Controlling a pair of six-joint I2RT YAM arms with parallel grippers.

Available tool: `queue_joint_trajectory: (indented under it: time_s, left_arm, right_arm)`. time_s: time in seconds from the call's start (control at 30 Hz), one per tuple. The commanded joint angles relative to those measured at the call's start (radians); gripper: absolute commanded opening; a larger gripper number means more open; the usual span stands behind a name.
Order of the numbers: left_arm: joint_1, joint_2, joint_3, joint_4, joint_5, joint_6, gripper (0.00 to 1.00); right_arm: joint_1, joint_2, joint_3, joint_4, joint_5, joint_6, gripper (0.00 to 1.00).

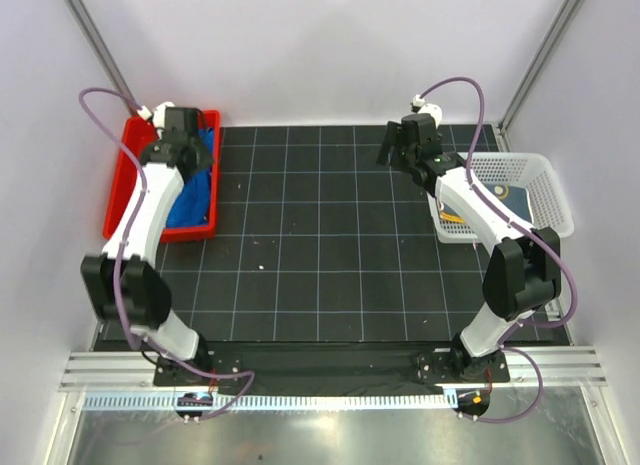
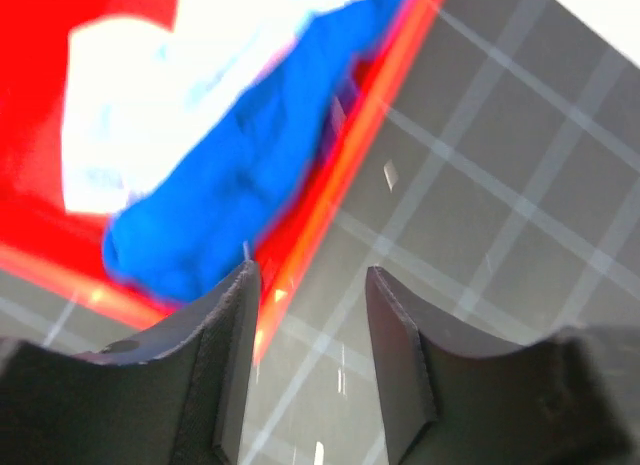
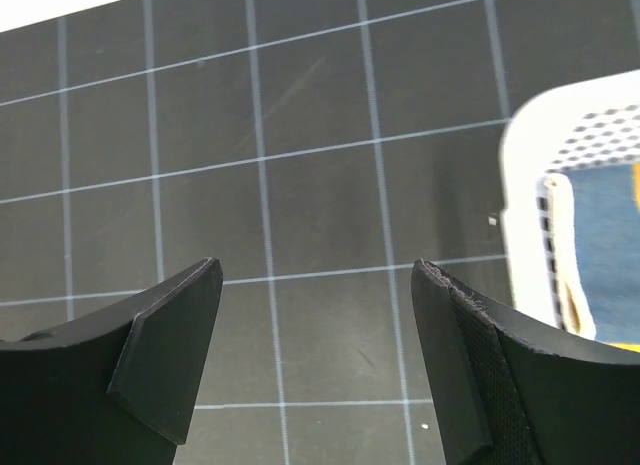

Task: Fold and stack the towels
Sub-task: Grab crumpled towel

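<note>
Black gridded mat covers the table. At ten o'clock the blue towel lies bunched in the red tray. The left gripper hangs over the tray's rim, jaws apart and empty. At two o'clock the right gripper gapes empty too. Best to pinch a thick fold, clear of the rim.

On my table: tray at far left holding towels, my left hand over its right rim; basket at far right holding another towel, my right hand just left of it.
</note>
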Motion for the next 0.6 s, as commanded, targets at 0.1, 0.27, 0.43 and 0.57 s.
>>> queue_joint_trajectory:
  time_s: [0.1,0.27,0.43,0.57]
  left_arm:
    - [0.159,0.322,0.294,0.051,0.019,0.024,0.47]
    - [0.188,0.438,0.354,0.113,-0.115,0.054,0.47]
    - [0.226,0.499,0.316,0.175,-0.12,0.044,0.47]
    - [0.25,0.528,0.315,0.192,-0.084,0.053,0.46]
  right_arm:
    - [0.01,-0.007,0.013,0.1,-0.095,0.002,0.82]
    - [0.01,-0.016,-0.019,0.141,-0.175,0.008,0.81]
    - [0.01,0.016,0.0,0.146,-0.208,0.018,0.8]
    - [0.016,0.022,0.001,0.156,-0.236,0.028,0.79]
